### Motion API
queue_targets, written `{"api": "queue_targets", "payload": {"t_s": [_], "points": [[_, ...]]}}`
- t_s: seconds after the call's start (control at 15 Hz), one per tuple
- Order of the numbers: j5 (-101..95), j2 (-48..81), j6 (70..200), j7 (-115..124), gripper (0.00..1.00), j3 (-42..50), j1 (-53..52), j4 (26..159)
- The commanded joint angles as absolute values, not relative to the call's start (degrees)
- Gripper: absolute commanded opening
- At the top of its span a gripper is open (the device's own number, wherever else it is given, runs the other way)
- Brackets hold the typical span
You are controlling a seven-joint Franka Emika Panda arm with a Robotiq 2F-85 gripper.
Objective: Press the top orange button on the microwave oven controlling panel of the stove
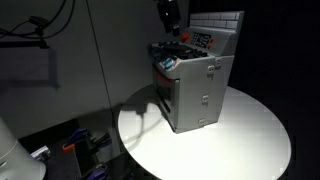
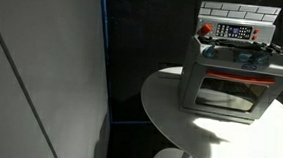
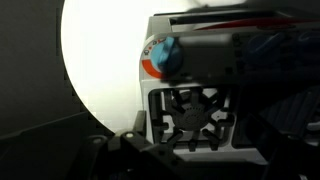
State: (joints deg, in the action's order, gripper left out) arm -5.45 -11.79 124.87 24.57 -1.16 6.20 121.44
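1. Microwave oven controlling panel (image 2: 235,31): a small dark strip set at the foot of the white tiled back wall (image 2: 242,10), behind the cooktop (image 3: 190,115) of the stove (image 1: 195,95). The stove stands on a round white table (image 1: 250,140).
2. Top orange button: orange-red marks show on the panel in both exterior views, and they are clear enough to single out the button.
3. Progress: no contact with the panel is visible. As judged from these views, the press is not yet done; the approach and the press itself are left.
4. Arm pose: the gripper (image 1: 168,14) hangs above the stove's cooktop, pointing down, a little apart from the panel.
5. Wrist view: the camera looks down on a burner grate and a blue-and-orange item (image 3: 160,55) on the cooktop. The panel does not appear there.
6. Gripper opening: only dark shapes show at the lower edge of the wrist view. The fingers are fully open, and nothing is seen held.
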Motion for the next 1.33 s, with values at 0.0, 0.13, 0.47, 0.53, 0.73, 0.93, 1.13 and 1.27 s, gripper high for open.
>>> {"api": "queue_targets", "payload": {"t_s": [0.0,0.13,0.47,0.53,0.73,0.93,1.13,1.27], "points": [[-7.1,-9.6,126.0,27.0,1.00,-0.8,6.5,118.2],[-7.9,-8.4,127.0,28.3,1.00,-0.6,6.7,116.6],[-11.5,-3.8,129.5,33.0,1.00,-0.1,6.7,111.6],[-12.5,-2.8,129.9,34.2,1.00,0.1,6.6,110.8],[-14.7,0.2,130.3,37.6,1.00,0.8,6.2,108.6],[-16.1,2.9,130.1,40.4,1.00,1.7,5.6,106.6],[-15.7,5.1,130.0,41.8,1.00,2.6,5.0,104.8],[-15.5,6.4,130.1,42.3,1.00,3.2,4.6,103.7]]}}
